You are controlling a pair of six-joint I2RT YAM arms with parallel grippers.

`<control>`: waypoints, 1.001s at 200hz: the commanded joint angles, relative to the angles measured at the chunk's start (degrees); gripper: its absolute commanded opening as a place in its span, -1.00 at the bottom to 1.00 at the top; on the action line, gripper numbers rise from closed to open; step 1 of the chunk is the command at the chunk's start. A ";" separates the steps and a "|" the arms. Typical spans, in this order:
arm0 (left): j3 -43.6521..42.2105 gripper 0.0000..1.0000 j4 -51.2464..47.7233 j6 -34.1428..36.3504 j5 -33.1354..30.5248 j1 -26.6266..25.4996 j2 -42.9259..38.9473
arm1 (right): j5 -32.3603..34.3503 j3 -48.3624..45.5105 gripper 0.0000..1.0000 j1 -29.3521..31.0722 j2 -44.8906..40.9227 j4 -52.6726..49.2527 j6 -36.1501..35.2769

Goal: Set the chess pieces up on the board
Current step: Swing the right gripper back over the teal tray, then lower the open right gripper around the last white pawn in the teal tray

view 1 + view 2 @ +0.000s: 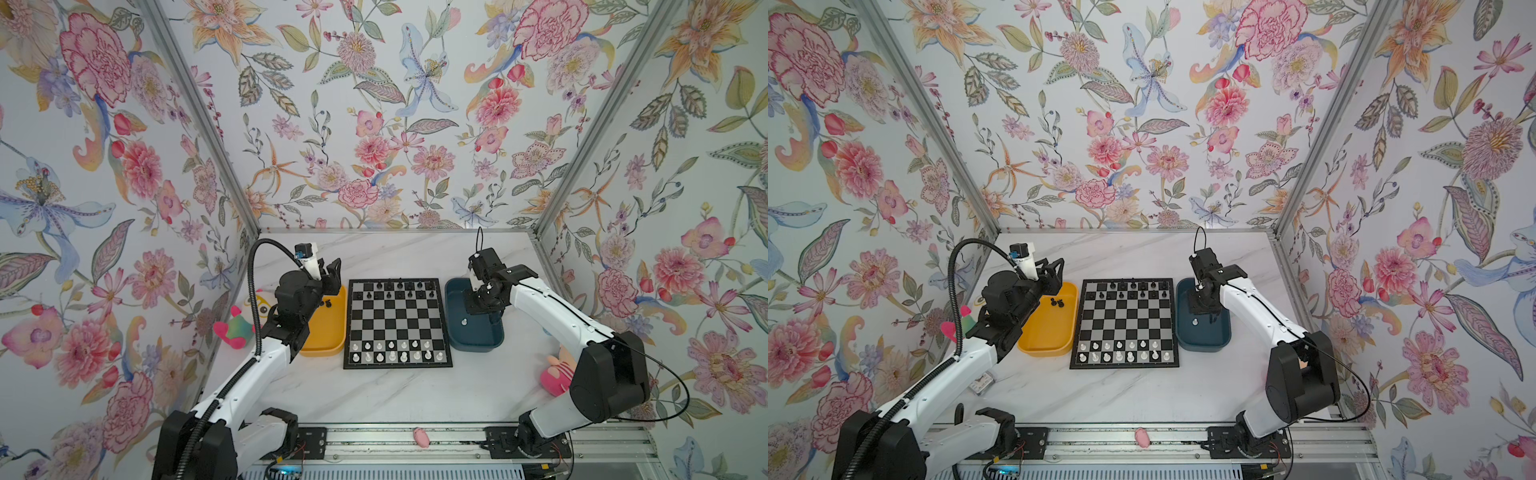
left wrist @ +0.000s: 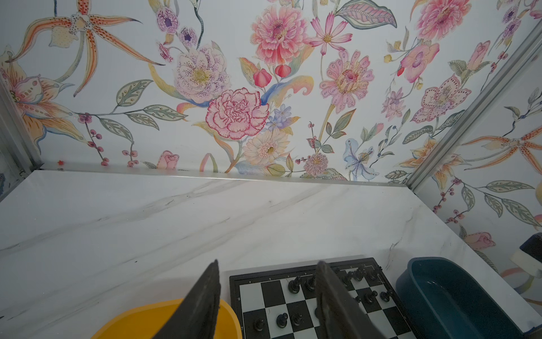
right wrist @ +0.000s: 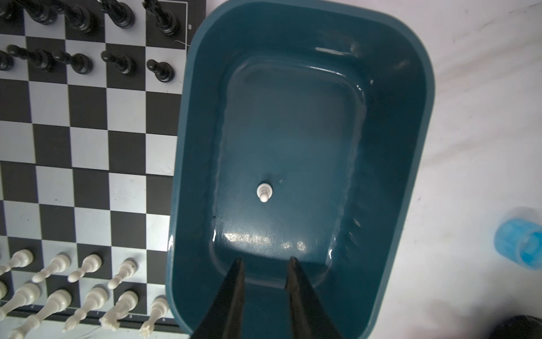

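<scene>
Okay, right gripper [image 3: 266, 260] hangs over the dark blue tray [image 3: 422, 88], jaws a narrow gap apart, nothing between them. One white pawn [image 3: 264, 192] stands upright on the tray floor, long axis vertical, below and just ahead of the fingertips [image 3: 234, 278], not touching. Right arm is clearly nearer; probably a straight drop to straddle it. Left gripper [image 2: 268, 262] is half open, empty, over the yellow tray [image 2: 140, 317], where a few black pieces [image 1: 1057, 302] lie. The board [image 1: 397, 320] sits between the trays; its pawn-row square nearest the blue tray is bare.
</scene>
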 commanded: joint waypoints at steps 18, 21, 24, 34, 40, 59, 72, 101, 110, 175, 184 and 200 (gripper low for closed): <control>0.72 0.07 -0.40 -0.48 0.17 0.65 1.15 | -2.53 -2.24 -0.45 -0.75 3.03 3.56 -1.11; 0.79 0.07 -0.48 -0.50 0.17 0.72 1.19 | -2.72 -2.34 -0.45 -0.76 3.29 3.78 -1.09; 0.86 0.07 -0.57 -0.47 0.17 0.66 1.20 | -2.90 -2.44 -0.45 -0.81 3.50 4.00 -1.09; 1.09 0.07 -0.84 -0.46 0.17 0.67 1.38 | -3.28 -2.92 -0.45 -0.98 4.24 4.74 -1.09; 1.08 0.07 -0.91 -0.50 0.17 0.65 1.38 | -3.46 -3.12 -0.45 -1.07 4.73 5.09 -1.13; 1.13 0.07 -0.93 -0.50 0.16 0.65 1.38 | -4.12 -3.68 -0.47 -1.27 6.00 6.20 -1.00; 1.19 0.07 -0.91 -0.50 0.08 0.65 1.38 | -4.22 -4.18 -0.47 -1.52 6.60 6.93 -1.00; 1.32 0.07 -1.02 -0.57 0.15 0.65 1.73 | -4.94 -4.65 -0.47 -2.05 7.60 8.26 -0.96; 1.37 0.07 -1.02 -0.65 0.23 0.63 1.88 | -5.11 -4.71 -0.48 -2.18 8.00 8.59 -0.92; 1.61 0.07 -1.02 -0.58 0.17 0.71 2.17 | -6.01 -5.55 -0.49 -2.70 10.07 9.94 -0.91; 1.65 0.07 -1.02 -0.61 0.26 0.65 2.26 | -6.10 -5.61 -0.50 -2.76 10.30 10.04 -0.91; 1.74 0.07 -1.02 -0.57 0.41 0.62 2.43 | -6.19 -5.62 -0.50 -2.81 10.73 10.20 -1.00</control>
